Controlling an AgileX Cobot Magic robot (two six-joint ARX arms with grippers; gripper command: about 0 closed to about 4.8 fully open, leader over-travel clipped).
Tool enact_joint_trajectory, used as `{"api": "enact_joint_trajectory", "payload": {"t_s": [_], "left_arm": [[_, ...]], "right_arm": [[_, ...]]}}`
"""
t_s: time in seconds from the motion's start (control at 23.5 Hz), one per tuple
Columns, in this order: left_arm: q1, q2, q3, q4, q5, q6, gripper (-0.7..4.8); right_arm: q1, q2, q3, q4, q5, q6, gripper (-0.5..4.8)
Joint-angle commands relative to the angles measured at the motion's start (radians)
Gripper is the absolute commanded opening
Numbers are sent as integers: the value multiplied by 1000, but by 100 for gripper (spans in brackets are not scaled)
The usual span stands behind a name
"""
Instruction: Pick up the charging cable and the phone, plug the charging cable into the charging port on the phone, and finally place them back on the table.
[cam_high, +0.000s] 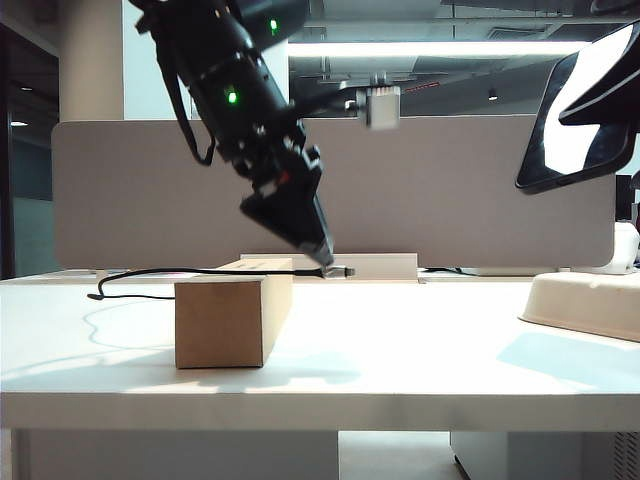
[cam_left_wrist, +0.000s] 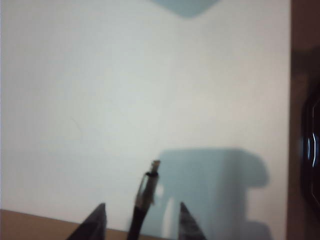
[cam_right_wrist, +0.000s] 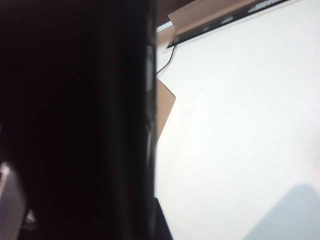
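Black cord against white desktop — the charging cable (cam_high: 170, 271) runs from the left of the table (cam_high: 400, 330) up over the cardboard box (cam_high: 232, 318), and its silver plug tip (cam_high: 344, 271) juts off the box's right top edge. The left gripper (cam_high: 322, 258) points down at that end; in the left wrist view its two dark fingertips (cam_left_wrist: 99, 222) stand apart with the cable (cam_left_wrist: 142, 200) lying between them, not yet pinched. The right gripper (cam_right_wrist: 10, 200) is high at the right, its jaws closed on the phone (cam_high: 580, 110), held tilted well above the beige tray (cam_high: 590, 300); the phone's glossy face catches white glare, and up close its dark slab fills much of the right wrist view.

So the phone pick looks done and the cable pick is in hand. Next, I judge, the fingers must close just behind the stiff metal plug — the cord is thin and limp, so a grip further back would let the tip droop and spoil alignment with the small charging port, which cannot be made out here.
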Motion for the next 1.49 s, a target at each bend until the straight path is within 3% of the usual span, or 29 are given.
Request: {"api": "enact_joint_trajectory", "payload": {"t_s": [0.04,0.34,0.47,1.02,1.19,1.32,1.49], "left_arm": [[-6,11,4,-6,-24,10,179],[-6,45,4,4,-45,10,173],[-6,52,4,11,-51,10,114],[-6,63,4,33,-44,-2,79],[-6,63,4,33,-43,-50,43],[-6,62,8,33,36,-53,16],[-19,46,51,34,79,-193,10]], "right_arm": [[0,-6,8,13,-7,-9,-6],[0,-7,8,11,-6,-12,-6],[0,-7,8,11,-5,-12,-6],[0,-6,8,11,-3,-31,-6],[0,-6,8,11,0,-31,-6],[0,-6,8,12,0,-31,-6],[0,-7,9,33,-2,-30,-6]]}}
